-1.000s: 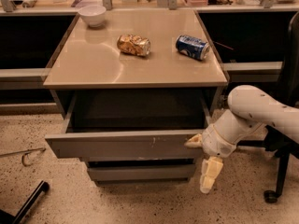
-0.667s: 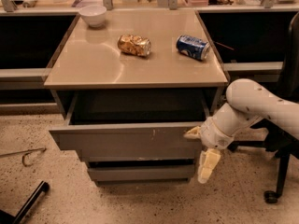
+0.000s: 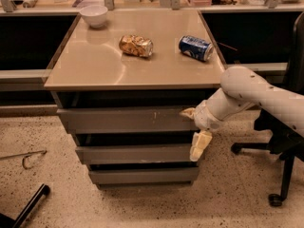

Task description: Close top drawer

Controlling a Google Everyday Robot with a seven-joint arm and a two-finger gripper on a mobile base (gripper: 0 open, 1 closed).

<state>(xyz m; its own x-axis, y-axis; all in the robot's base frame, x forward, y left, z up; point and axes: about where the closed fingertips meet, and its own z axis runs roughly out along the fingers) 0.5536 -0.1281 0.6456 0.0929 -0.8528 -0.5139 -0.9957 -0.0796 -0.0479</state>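
The wide, shallow grey metal top drawer (image 3: 128, 120) sits nearly shut under the tan-topped bench (image 3: 95, 65). The pincer (image 3: 194, 129) is released, holding nothing, with one finger apparently touching the panel's right end. The drawer is likely stiff and runs on slides. With no handle to grip, push flat on the front.

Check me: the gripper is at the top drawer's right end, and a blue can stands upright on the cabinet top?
Not upright: the camera view shows the blue can lying on its side on the cabinet top. The gripper is indeed at the top drawer's right end.
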